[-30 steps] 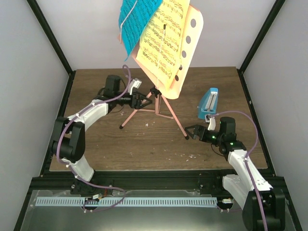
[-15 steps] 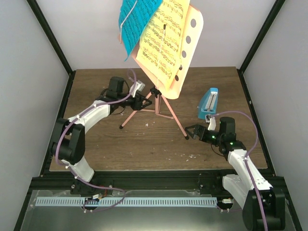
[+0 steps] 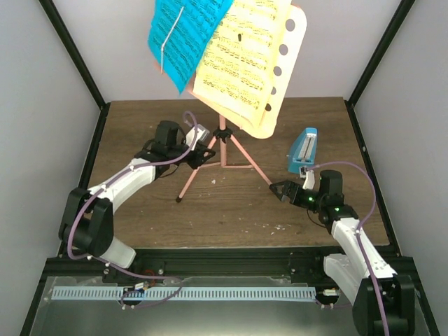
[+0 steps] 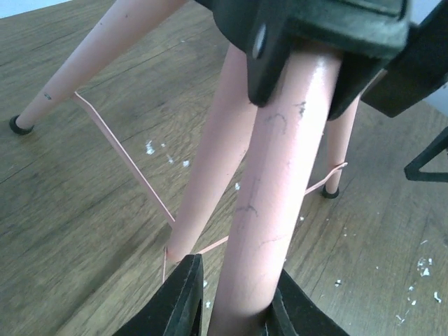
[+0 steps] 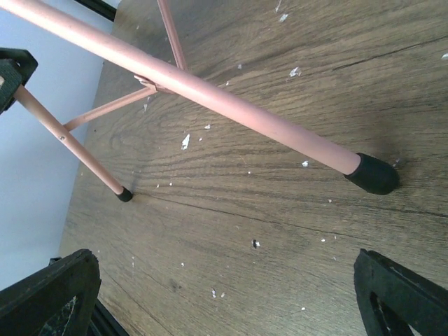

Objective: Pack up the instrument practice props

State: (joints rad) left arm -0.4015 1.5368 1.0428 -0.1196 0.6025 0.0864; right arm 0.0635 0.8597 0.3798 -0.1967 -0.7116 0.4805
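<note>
My left gripper [image 3: 203,155] is clamped on the music stand [image 3: 223,147]. From the left wrist view, its fingers [image 4: 178,301] press against either side of the salmon-pink left-hand leg, a little below the black hub [image 4: 315,42] where the three legs branch off. The stand sits mid-table [image 3: 140,119], somewhat nearer the far edge than the near one. Its hole-punched desk [image 3: 285,49] rises high above the wood, carrying the blue music sheet [image 3: 183,35] on the left and the yellow music sheet [image 3: 241,56] beside it, the two overlapping.

My right gripper [image 3: 280,190] is spread wide and holds nothing. It hangs low over the wood just beside the black foot [image 5: 371,173] of the stand's right-hand leg, without touching it. The blue metronome [image 3: 302,150] stands upright toward the right edge, just beyond my right wrist and apart from the stand.
</note>
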